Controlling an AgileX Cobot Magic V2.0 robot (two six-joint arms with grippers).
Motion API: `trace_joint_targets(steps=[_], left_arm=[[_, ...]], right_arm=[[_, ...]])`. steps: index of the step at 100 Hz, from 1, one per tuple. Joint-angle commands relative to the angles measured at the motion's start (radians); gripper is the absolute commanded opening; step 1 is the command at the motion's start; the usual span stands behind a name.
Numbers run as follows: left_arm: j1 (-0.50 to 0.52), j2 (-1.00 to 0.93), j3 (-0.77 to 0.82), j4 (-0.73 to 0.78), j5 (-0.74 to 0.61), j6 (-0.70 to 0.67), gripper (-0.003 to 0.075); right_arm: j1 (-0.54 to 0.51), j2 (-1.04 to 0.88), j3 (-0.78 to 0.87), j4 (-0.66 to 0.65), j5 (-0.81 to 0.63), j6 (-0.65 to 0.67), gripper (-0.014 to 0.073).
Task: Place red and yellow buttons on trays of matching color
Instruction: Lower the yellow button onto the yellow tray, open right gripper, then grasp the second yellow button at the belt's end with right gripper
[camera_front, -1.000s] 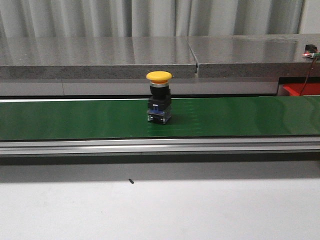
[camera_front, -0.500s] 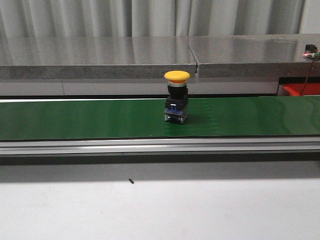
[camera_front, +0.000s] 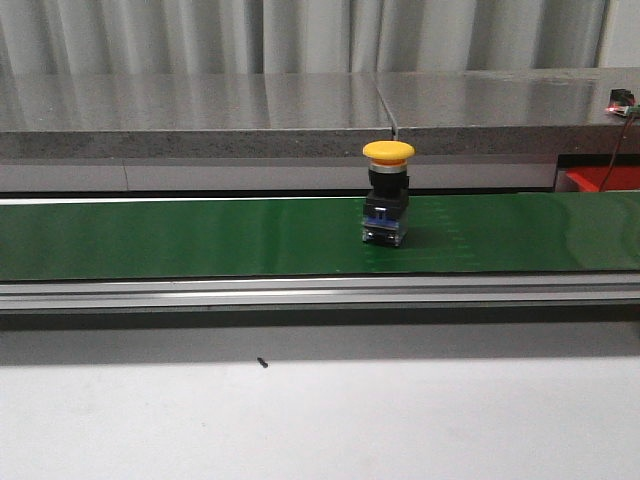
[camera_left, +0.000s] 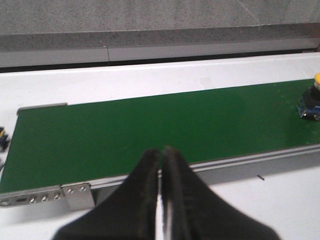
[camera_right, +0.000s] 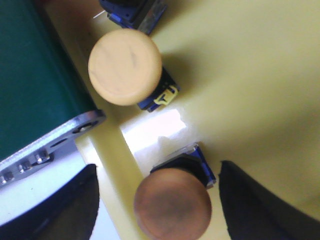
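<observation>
Riding rightward along the green belt, yellow button advances; left hand pressed together

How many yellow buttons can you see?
3, maybe more hidden: one yellow button stands on the green belt; two more sit in the yellow tray under the right end effector. Another part-hidden one has no visible cap.

no readable text or labels

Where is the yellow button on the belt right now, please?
In the front view, the yellow button stands upright on the green belt, right of centre.
</observation>
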Motion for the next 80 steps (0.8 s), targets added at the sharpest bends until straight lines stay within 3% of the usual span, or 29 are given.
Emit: trace_joint_targets(steps=[1, 30, 59, 80], left_arm=[[-0.008, 0.007, -0.026, -0.025, -0.061, -0.001, -0.0020], [-0.008, 0.007, -0.026, -0.025, -0.061, -0.001, -0.0020], [-0.008, 0.007, -0.026, -0.025, -0.061, -0.001, -0.0020], [-0.008, 0.007, -0.026, -0.025, -0.061, -0.001, -0.0020]], right_arm=[[-0.008, -0.021, -0.023, 0.018, -0.032, -0.002, 0.0531], [0.016, -0.156, -0.023, 0.018, -0.008, -0.004, 0.0531], [0.250, -0.225, -0.036, 0.018, 0.052, -0.055, 0.0531], [0.426, -0.220, -0.142, 0.018, 0.139, -0.123, 0.0529]])
